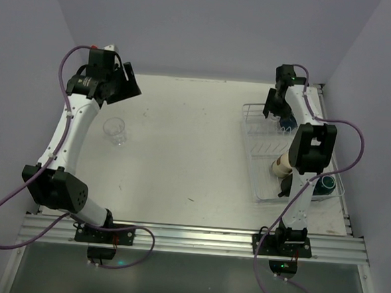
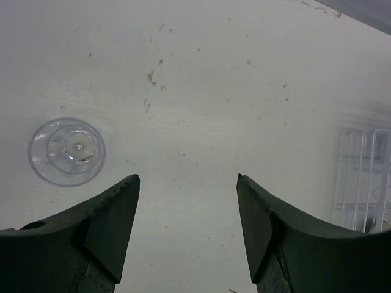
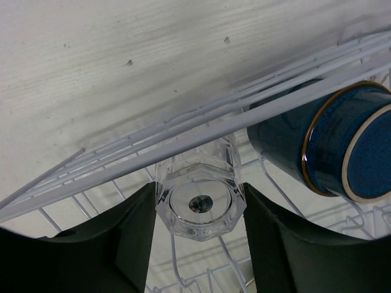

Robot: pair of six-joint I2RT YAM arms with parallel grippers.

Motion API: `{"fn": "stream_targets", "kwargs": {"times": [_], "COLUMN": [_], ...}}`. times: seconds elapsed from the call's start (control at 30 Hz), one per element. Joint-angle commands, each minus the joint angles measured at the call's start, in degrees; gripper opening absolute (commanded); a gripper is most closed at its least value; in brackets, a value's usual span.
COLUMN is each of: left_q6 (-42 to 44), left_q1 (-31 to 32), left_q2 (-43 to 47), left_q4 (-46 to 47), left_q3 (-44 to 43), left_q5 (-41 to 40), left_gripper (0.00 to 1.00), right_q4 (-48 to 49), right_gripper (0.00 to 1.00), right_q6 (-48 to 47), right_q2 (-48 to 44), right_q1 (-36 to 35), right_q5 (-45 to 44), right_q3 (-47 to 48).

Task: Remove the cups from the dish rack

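Two arms at work; one glass gripped inside the dish rack (image 1: 253,114).

Right gripper (image 3: 198,190): at the far end of the rack, jaws clamped on a faceted glass tumbler (image 3: 200,204), one finger against each side, tumbler base facing the wrist camera. A blue cup (image 3: 287,139) lies just beside it among the white wires, not touching the fingers. Nearer the arm bases, the rack holds a cream cup (image 1: 281,166) and a dark teal cup (image 1: 325,184). Left gripper (image 2: 188,178): jaws apart, nothing between them, raised above the white table (image 1: 194,160) at its far left. A second clear tumbler (image 1: 115,130) stands upright on the table, well apart from the rack and near the left arm.
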State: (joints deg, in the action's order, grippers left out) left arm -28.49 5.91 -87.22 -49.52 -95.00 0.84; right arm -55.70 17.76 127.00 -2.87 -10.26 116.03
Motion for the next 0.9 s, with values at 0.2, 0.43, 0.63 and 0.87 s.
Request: {"fn": "stream_targets", "kwargs": {"times": [0.2, 0.43, 0.63, 0.87], "left_q6": [0.5, 0.8, -1.6, -3.7], "left_q1": [1.8, 7.9, 11.2, 13.1], "left_q2": [1.4, 1.8, 0.2, 0.3], "left_q4": [1.5, 6.4, 13.3, 16.1], "left_q3": [0.6, 2.0, 5.7, 6.8], "left_q5": [3.4, 8.5, 17.1, 19.4], "left_gripper": [0.69, 0.70, 0.70, 0.70], "right_q4": [0.9, 4.5, 7.3, 6.5], "right_gripper": [0.22, 0.00, 0.00, 0.00], "right_q6": [-1.3, -0.4, 0.2, 0.3], "right_q2": [0.4, -10.1, -18.2, -20.7], "right_q1": [0.0, -1.4, -2.0, -2.0], "right_q5": [0.0, -0.4, 0.3, 1.0], "right_q3": [4.3, -6.2, -12.8, -12.0]}}
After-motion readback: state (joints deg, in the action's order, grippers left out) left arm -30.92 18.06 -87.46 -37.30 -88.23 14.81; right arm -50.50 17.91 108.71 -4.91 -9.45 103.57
